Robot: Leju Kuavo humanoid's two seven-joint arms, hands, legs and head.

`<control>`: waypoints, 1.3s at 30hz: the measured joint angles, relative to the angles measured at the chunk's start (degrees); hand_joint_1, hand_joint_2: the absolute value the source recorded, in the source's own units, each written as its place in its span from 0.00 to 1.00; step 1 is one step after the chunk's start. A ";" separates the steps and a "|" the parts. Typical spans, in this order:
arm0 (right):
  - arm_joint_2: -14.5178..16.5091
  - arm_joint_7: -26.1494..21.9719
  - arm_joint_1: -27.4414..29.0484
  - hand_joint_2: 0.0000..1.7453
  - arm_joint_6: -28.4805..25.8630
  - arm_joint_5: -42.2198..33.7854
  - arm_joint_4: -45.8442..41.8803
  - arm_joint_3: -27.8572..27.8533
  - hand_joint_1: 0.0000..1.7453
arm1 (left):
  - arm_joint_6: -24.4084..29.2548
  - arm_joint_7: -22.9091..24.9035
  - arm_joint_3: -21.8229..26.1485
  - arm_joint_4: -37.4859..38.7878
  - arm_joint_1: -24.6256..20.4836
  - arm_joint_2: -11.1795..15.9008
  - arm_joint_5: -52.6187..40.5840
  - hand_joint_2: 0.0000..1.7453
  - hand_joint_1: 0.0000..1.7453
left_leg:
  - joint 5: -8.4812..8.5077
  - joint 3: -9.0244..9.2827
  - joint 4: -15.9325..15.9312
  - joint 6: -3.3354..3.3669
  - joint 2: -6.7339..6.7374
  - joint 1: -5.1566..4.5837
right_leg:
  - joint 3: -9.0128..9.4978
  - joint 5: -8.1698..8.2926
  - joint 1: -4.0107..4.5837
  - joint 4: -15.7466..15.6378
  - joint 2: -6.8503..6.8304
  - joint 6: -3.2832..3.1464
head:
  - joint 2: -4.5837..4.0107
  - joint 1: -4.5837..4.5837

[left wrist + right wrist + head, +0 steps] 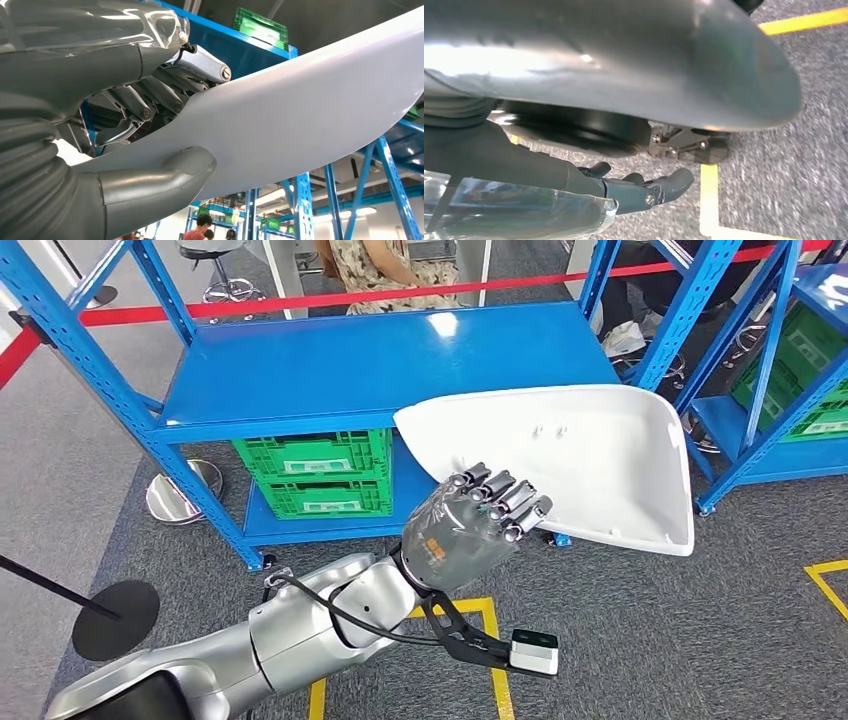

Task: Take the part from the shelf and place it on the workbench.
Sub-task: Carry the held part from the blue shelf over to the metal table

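The left robot hand [478, 525] grips the white part [590, 460] at its near edge, dark fingers [500, 495] on the inner face; the left wrist view shows the thumb [165, 175] pressed on the outer face. The part hangs in the air in front of the blue shelf [380, 360], over grey floor [700, 640]. Its far rim overlaps the shelf edge. The right robot hand [644, 190] hangs over the floor, fingers curled, holding nothing. Green crates [315, 475] sit below the shelf.
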 joint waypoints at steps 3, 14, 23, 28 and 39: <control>-0.01 0.00 -0.06 0.00 -0.02 0.25 0.01 0.05 0.00 | -0.10 0.65 -0.49 -0.01 -0.05 0.51 0.00 1.00 1.00 | -7.36 -2.96 10.18 -0.98 -0.16 0.57 | -1.80 1.58 -0.11 0.02 -0.17 -0.56 | 0.00 -0.35; 0.19 0.04 -0.08 0.00 -0.27 0.27 0.01 0.09 0.00 | -0.09 1.74 -1.51 -0.27 -0.94 1.18 0.00 1.00 1.00 | -3.76 9.12 -3.85 0.90 -0.56 0.47 | -6.20 6.07 -0.46 -0.19 -0.24 2.20 | 0.00 -0.28; 0.11 0.56 -0.10 0.00 -0.97 0.12 0.01 0.09 0.00 | 0.08 2.97 -2.70 0.24 -0.95 1.50 0.00 1.00 1.00 | 2.27 1.52 -3.16 1.84 0.22 0.41 | -3.76 -1.13 -0.39 11.50 -0.09 2.91 | 0.00 0.33; 0.18 0.59 -0.20 0.00 -0.99 0.16 0.03 0.09 0.00 | 0.09 3.15 -2.81 0.26 -1.03 1.62 0.00 1.00 1.00 | 4.55 -0.61 -2.04 0.38 0.16 0.27 | 3.34 -3.16 0.01 -0.32 0.17 1.21 | 0.00 0.25; 0.43 0.39 -0.24 0.00 -1.03 0.39 0.05 0.10 0.00 | 0.06 2.93 -3.06 0.44 -0.98 1.81 0.00 1.00 1.00 | -3.74 4.39 7.76 -0.44 -0.17 0.68 | -5.42 4.66 0.02 -0.10 -0.36 -0.12 | 0.00 -0.32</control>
